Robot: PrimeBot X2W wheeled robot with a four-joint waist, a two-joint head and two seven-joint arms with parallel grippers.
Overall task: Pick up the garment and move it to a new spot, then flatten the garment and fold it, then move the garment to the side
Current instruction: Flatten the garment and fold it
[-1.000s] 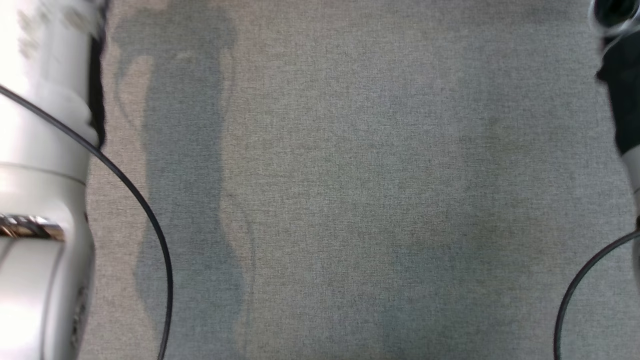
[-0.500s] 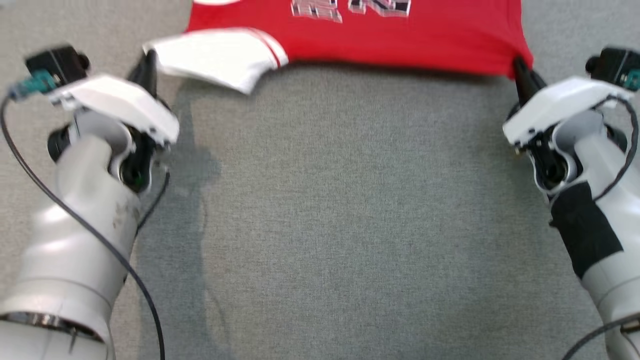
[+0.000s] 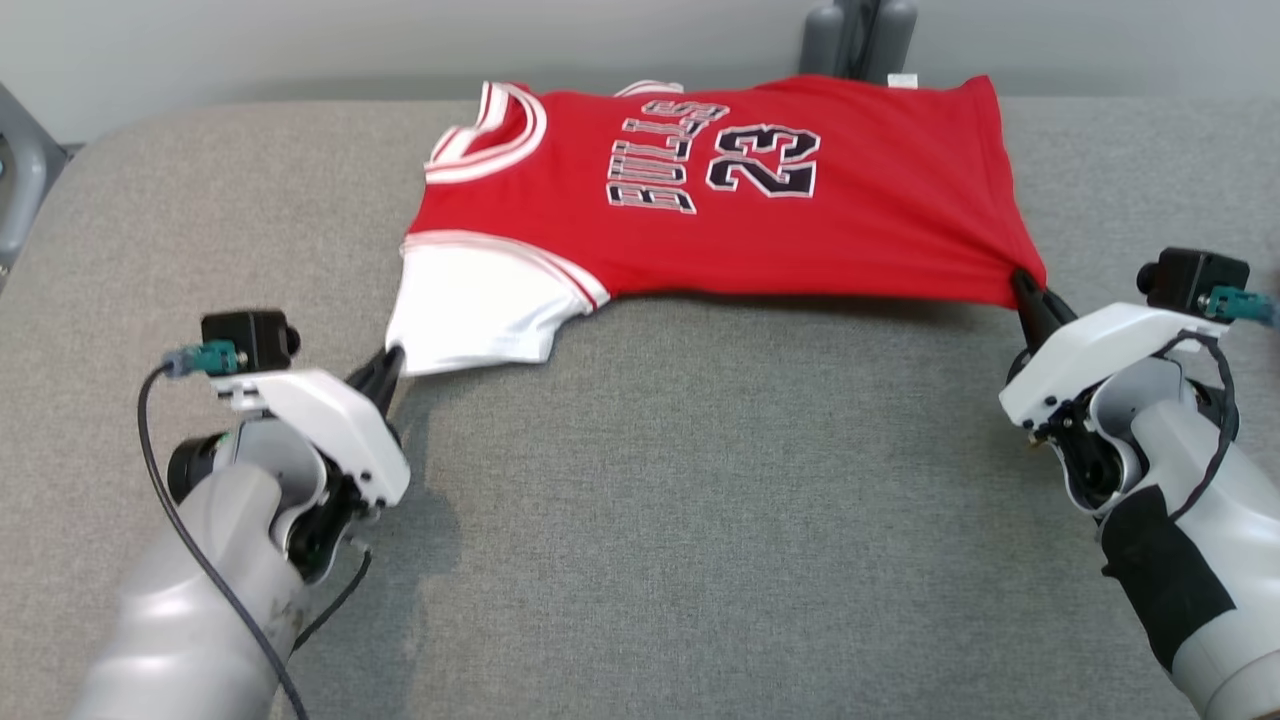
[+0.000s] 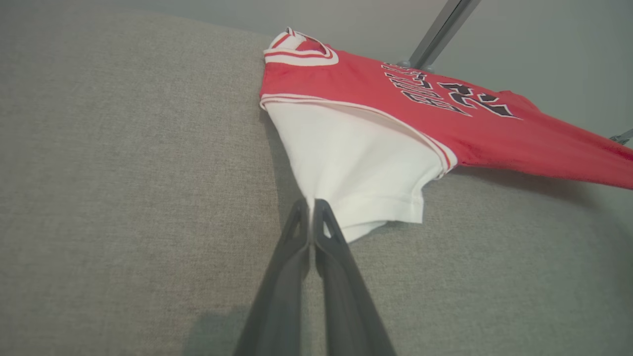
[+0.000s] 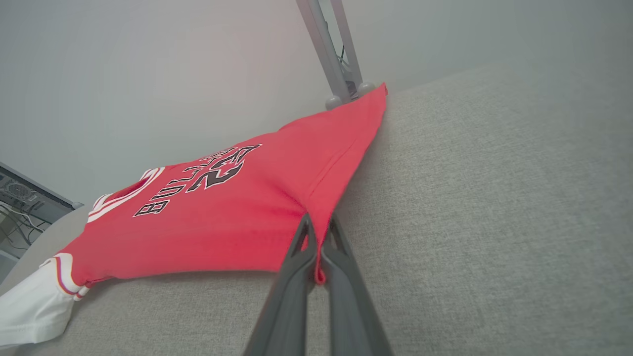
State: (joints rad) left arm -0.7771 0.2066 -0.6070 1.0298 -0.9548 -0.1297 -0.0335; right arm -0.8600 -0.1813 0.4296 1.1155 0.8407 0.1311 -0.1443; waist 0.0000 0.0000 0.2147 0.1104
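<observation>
My left jaws clench the white sleeve of the shirt, my right jaws its red bottom corner; it stretches between them over the surface.

- The gray stand behind the surface is cut off by the head view's top edge.
- The jersey runs off the left wrist view's right edge, so its hem is out of frame there.
- Its sleeve is clipped by the right wrist view's left edge.
- Dark equipment beyond the sleeve is too small to identify.
</observation>
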